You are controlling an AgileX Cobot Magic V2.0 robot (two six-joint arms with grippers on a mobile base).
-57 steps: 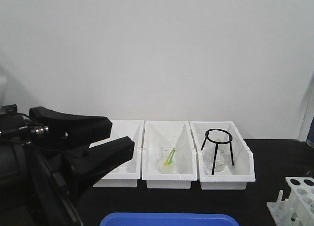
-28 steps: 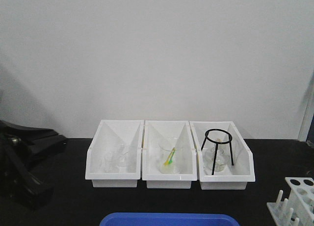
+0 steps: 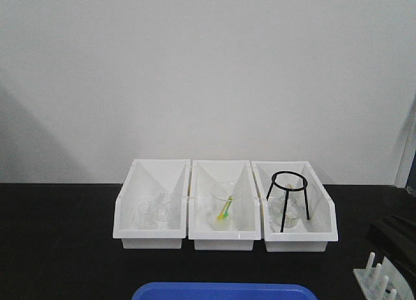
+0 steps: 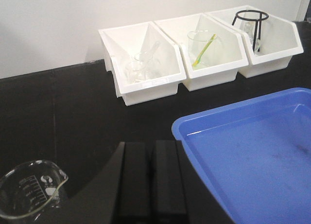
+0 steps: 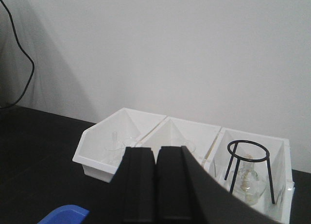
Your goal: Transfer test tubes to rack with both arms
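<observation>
Left claw (image 4: 151, 185): fingers pressed together, nothing between them, low over the black counter (image 4: 58, 112). Ahead and to its right, a blue tray (image 4: 252, 151); to its left, just beside, a clear beaker (image 4: 29, 192). Farther ahead, three white bins (image 4: 146, 83) in a row.

Right claw (image 5: 156, 185): fingers likewise closed, empty, raised above the counter, pointed toward the bins. Beyond it, a black wire tripod (image 5: 248, 168) in the rightmost bin.

Rack (image 3: 380, 277): at the front view's lower right corner, pegs upright, partly hidden behind the dark right arm (image 3: 393, 238). Test tubes: not clearly told apart from other glassware in the bins.
</observation>
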